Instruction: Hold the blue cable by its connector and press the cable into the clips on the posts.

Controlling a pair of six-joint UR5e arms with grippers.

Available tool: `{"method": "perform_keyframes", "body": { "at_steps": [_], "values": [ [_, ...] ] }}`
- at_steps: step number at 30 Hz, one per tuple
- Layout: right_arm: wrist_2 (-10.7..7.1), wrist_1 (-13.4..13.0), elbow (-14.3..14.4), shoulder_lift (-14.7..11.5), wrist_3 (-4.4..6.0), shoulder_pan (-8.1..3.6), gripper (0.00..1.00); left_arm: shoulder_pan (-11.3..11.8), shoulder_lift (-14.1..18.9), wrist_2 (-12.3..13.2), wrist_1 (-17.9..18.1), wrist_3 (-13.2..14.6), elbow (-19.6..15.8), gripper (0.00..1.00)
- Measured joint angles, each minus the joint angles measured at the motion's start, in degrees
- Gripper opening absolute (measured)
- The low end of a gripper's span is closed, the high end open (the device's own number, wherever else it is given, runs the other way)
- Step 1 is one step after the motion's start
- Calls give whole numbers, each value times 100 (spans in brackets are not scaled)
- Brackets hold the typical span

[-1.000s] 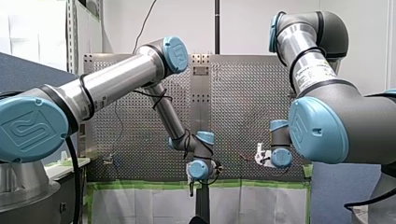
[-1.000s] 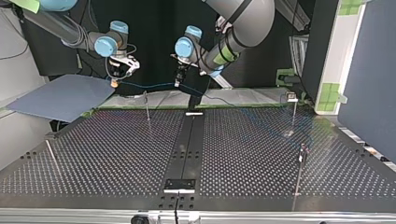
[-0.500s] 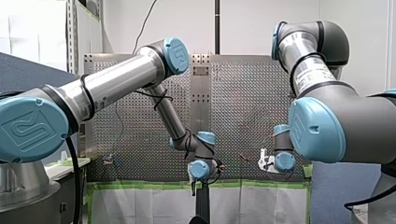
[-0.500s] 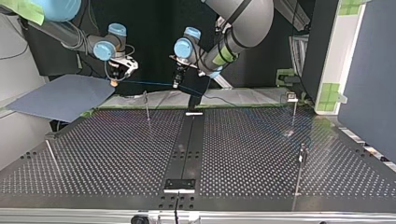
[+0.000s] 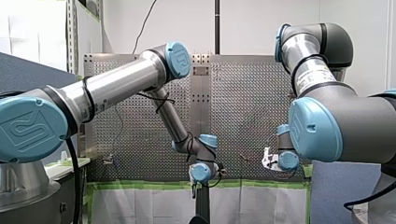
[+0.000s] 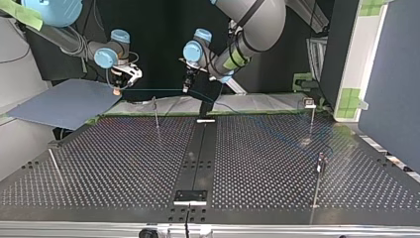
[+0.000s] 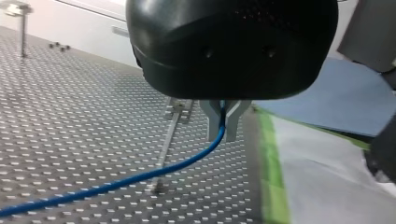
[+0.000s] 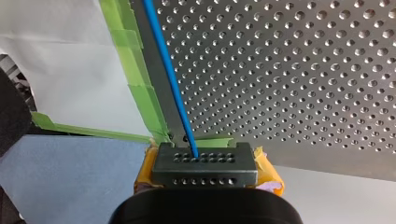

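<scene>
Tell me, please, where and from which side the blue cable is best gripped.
Grip the black connector from behind, pads on its two flanks, as my right end effector does: the block is flat-sided and the blue cable leaves its front face. The thin run only suits a pinch, as in my left end effector.

**Setting.** A perforated metal table [image 6: 124, 163] fills the foreground of the top view. In the front view, green tape [image 5: 140, 185] edges one side of it, and white sheeting [image 5: 140, 205] adjoins the tape. Behind stands a plain white wall [image 5: 247, 28], crossed by a black vertical pole [image 5: 217, 23]. A blue-grey board [image 6: 64, 101] lies at the top view's left. At its right stand a blue-grey partition [image 6: 396, 89] and a white panel [image 6: 359, 59] bearing green tape squares. Lighting is even.
</scene>
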Motion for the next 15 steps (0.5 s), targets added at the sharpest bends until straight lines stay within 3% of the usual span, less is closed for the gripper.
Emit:
{"method": "perform_keyframes", "body": {
  "at_steps": [10,15],
  "values": [
    [-191,-18,-149,8,75,-145,0,-33,-144,24,-146,-60,324,0],
    [-302,-20,-213,13,175,-209,0,-34,-145,11,-170,-82,383,0]
  ]
}}
